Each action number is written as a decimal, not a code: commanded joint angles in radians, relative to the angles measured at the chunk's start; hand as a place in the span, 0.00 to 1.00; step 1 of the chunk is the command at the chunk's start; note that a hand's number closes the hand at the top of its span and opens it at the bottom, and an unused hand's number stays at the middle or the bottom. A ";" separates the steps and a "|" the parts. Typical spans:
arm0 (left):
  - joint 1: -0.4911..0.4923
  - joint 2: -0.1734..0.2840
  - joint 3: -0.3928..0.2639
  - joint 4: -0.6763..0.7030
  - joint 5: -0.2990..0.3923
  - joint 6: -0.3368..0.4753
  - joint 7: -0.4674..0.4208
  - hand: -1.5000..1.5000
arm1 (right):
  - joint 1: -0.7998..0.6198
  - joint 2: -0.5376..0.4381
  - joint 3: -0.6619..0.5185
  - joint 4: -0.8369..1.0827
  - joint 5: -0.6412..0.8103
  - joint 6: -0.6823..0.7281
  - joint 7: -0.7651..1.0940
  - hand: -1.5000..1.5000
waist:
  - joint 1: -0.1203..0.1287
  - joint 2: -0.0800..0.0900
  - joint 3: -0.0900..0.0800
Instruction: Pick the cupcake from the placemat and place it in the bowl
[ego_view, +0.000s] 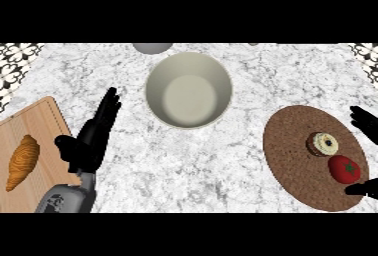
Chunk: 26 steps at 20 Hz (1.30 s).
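Clearly, from the head view, the cupcake (322, 144) is sitting on the placemat (295, 150), just left of the right hand (365, 122), whose fingers are spreading wide; the bowl (189, 90) is lying up-left; the left hand (92, 135) is resting open.

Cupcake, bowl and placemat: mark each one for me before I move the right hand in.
cupcake (322, 144), head view, on its pale top.
bowl (159, 75), head view, on its inner left wall.
placemat (291, 165), head view, on bare brown weave left of the cupcake.
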 joint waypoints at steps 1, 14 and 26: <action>-0.038 0.015 0.058 0.023 0.013 -0.049 0.003 0.50 | -0.033 0.036 0.001 0.121 0.052 0.006 -0.070 0.00 | 0.002 0.001 0.000; 0.060 -0.040 0.084 -0.008 -0.032 -0.091 -0.047 0.50 | -0.076 0.118 0.007 0.240 0.178 -0.053 -0.158 0.00 | 0.003 0.001 0.000; 0.036 -0.085 0.053 -0.080 -0.106 -0.059 0.042 0.50 | -0.192 0.095 0.057 0.507 0.373 -0.152 -0.279 0.00 | 0.006 0.001 0.000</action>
